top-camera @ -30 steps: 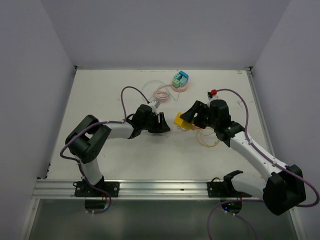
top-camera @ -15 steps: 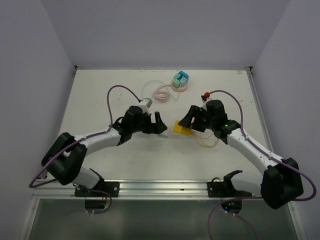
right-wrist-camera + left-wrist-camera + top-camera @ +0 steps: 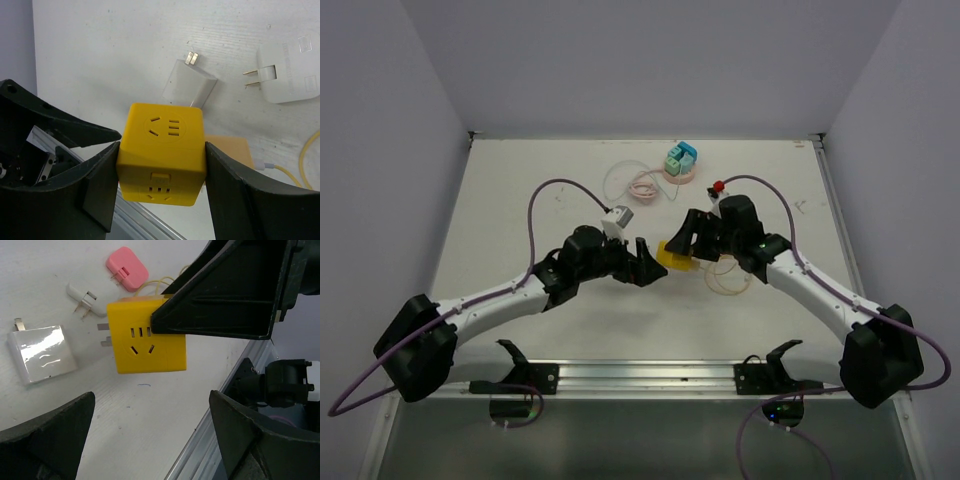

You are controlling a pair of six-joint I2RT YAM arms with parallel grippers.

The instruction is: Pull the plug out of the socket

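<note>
My right gripper (image 3: 162,175) was clamped on the yellow socket cube (image 3: 162,145), one finger pressed flat against each side, and it held the cube well above the table (image 3: 520,200) near the middle, as far as I could tell. The cube's top face pointed up at my right wrist camera, and another slotted face looked toward my left arm. My left gripper (image 3: 150,440) hung just beside the cube on its left with the fingers spread wide and nothing between them, aimed at that slotted face. The white plug (image 3: 42,352), a flat glossy block, lay on the table apart from the cube, under the gap between my two grippers, with its metal prongs pointing away from the socket. A small white two-pin plug (image 3: 85,297) lay beyond it. A pink plug (image 3: 127,267) lay farther on, beside loops of yellow cable (image 3: 300,165) that trailed off under my right arm. A tan (image 3: 227,147) plug with the yellow cable was fixed to the cube's far side, held up off the table with it. Well apart, at the far side of the table, sat a teal block on a pink base (image 3: 680,160) and, next to it, a coil of pale pink cord (image 3: 642,185).
</note>
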